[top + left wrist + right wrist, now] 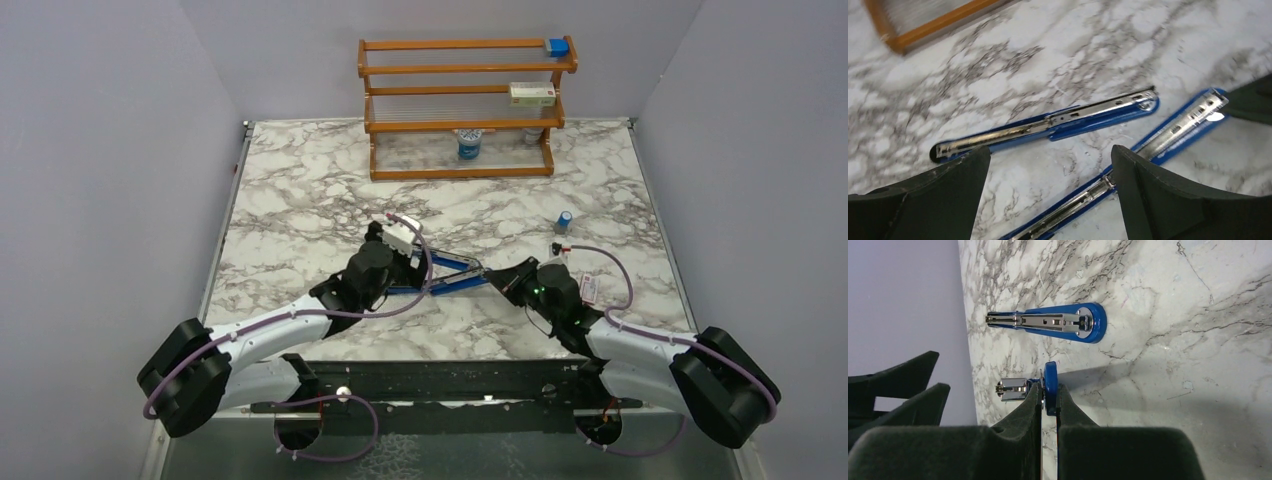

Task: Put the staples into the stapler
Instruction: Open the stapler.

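Observation:
Two blue staplers (450, 276), each opened out, form a V over the marble table, between my two grippers. In the left wrist view the two staplers show their metal channels, one farther away and one (1158, 137) nearer. My left gripper (1050, 165) is open and empty, just above the table over the staplers. My right gripper (1049, 399) is shut on the tip of one stapler; the other stapler (1048, 322) lies flat beyond it. I see no loose staples.
A wooden rack (465, 105) stands at the back with a blue block (557, 46), a white box (532, 94) and a jar (469, 145). A small blue cylinder (565, 220) and a flat pink-and-white box (588, 290) sit near my right arm.

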Controlling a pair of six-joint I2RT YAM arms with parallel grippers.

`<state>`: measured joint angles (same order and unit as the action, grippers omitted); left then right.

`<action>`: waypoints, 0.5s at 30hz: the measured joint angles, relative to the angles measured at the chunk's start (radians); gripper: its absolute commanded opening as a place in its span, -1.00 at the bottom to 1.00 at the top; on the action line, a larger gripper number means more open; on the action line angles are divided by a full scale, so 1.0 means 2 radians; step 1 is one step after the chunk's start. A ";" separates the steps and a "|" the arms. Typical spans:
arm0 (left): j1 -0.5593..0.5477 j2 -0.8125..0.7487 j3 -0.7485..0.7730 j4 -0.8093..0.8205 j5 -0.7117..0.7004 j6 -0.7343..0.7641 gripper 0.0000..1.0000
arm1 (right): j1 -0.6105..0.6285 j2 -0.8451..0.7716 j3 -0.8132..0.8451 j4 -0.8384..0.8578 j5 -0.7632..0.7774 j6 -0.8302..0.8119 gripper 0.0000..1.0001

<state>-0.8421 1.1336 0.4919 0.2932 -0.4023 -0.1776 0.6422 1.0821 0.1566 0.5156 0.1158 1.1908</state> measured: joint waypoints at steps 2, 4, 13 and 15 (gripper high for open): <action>0.000 -0.003 0.008 -0.002 0.071 0.066 0.66 | 0.000 0.002 0.000 0.004 -0.002 -0.008 -0.98; 0.001 -0.010 0.021 -0.022 0.151 0.144 0.58 | 0.000 0.003 0.001 0.008 -0.005 -0.017 -0.99; 0.034 -0.005 0.085 -0.131 0.385 0.371 0.32 | 0.000 0.013 0.009 0.018 -0.022 -0.050 -0.99; 0.053 0.017 0.094 -0.153 0.428 0.397 0.32 | 0.000 0.015 0.012 0.020 -0.026 -0.057 -0.99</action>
<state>-0.7368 1.1675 0.6804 -0.0124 0.4538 0.6167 0.6422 1.1126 0.1806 0.5549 0.0631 1.0760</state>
